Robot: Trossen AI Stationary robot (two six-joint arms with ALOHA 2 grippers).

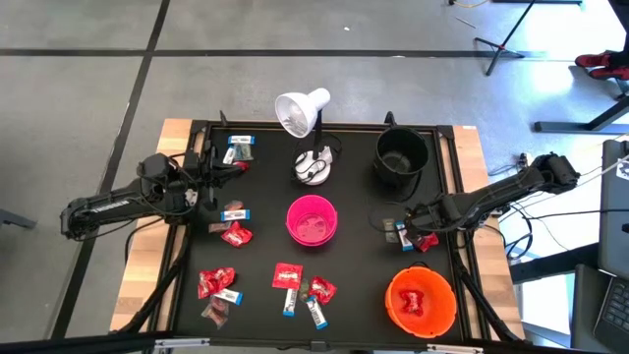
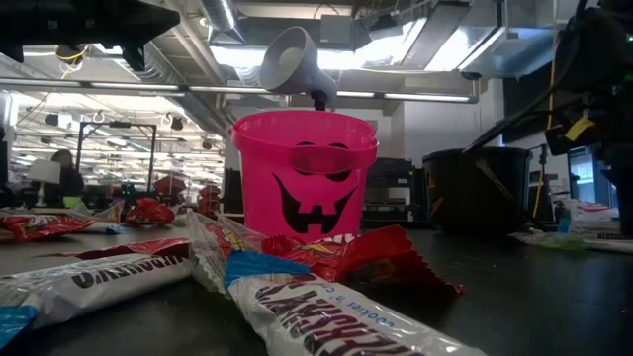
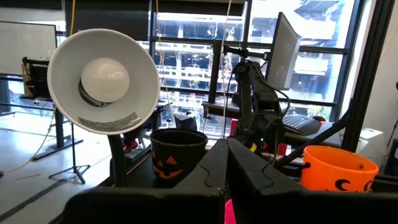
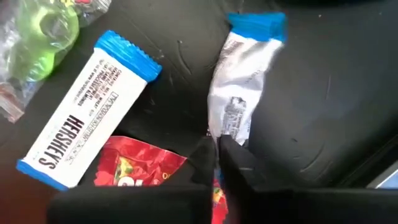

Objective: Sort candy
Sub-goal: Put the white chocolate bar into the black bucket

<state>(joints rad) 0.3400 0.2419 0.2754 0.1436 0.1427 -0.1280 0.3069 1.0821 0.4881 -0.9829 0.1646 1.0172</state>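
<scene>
Fingers of the right gripper [image 4: 217, 146] are pressed together, touching the slim white-and-blue wrapped bar [image 4: 239, 87], whose long axis runs away toward frame top.

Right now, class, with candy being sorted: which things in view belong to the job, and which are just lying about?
Belongs:
candy
pink bucket
orange bucket
black bucket
right gripper, beside sweets

Lying about:
white desk lamp

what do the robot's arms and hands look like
Both arms are dark, near-black and slim, built of jointed segments with black cables trailing behind them. The left hand and right hand each end in two narrow, dark, matte fingers. White lettering can be made out on the left arm.
</scene>
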